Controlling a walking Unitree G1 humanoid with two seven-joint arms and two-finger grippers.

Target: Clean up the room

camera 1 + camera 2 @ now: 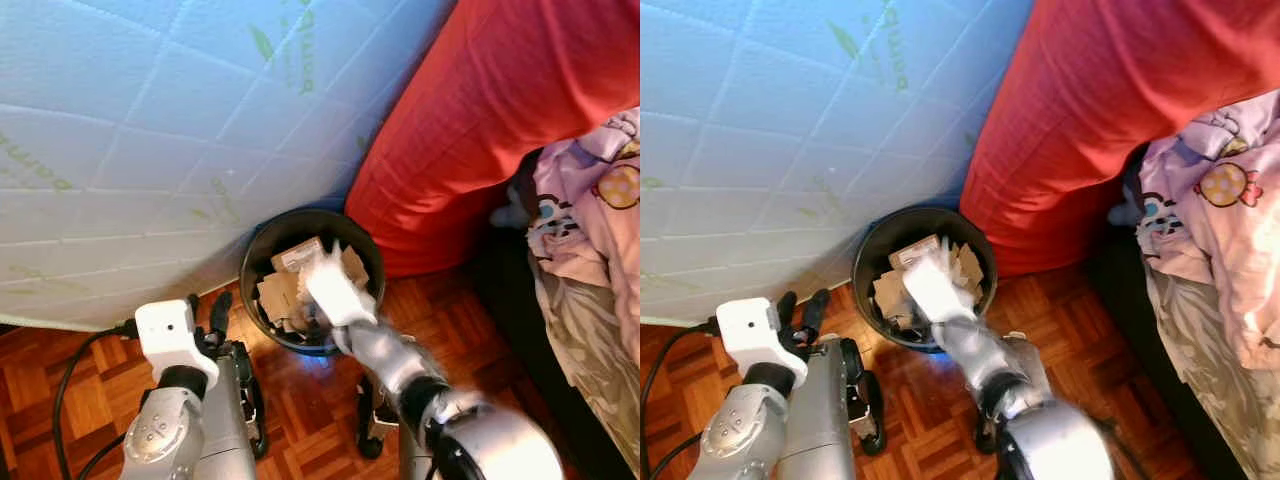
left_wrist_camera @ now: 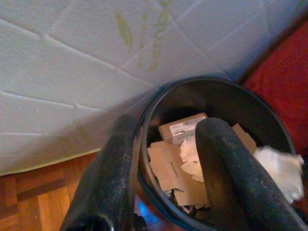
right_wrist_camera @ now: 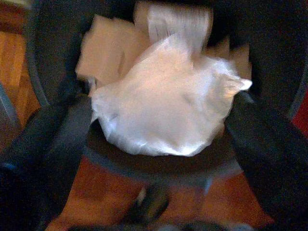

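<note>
**White wad over the bin's rim**

The right gripper (image 3: 163, 125) reached forward over the near rim of the black waste bin (image 1: 262, 243), its two black fingers (image 3: 269, 159) spread wide either side of a crumpled white plastic wad (image 1: 335, 285). The wad was above the bin's opening, over the side nearest the robot, and whether it touched the contents below could not be told. Inside the bin lay flattened brown cardboard pieces (image 2: 169, 169) and a small labelled box (image 2: 182, 127) toward the far wall.

The bin stood on the parquet floor (image 1: 60, 370), against the base of a pale quilted mattress (image 1: 150, 130) leaning upright behind it, with a red bedcover (image 1: 490, 110) just beside its far right edge. A patterned pink blanket (image 1: 590, 210) lay farther along the right edge of the scene.

The left gripper (image 2: 166, 192) hovered near the bin's left rim with its fingers (image 2: 108, 178) spread apart and nothing between them; a white housing (image 1: 172, 338) sat on that wrist, trailing a black cable (image 1: 75, 375) over the floor
</note>
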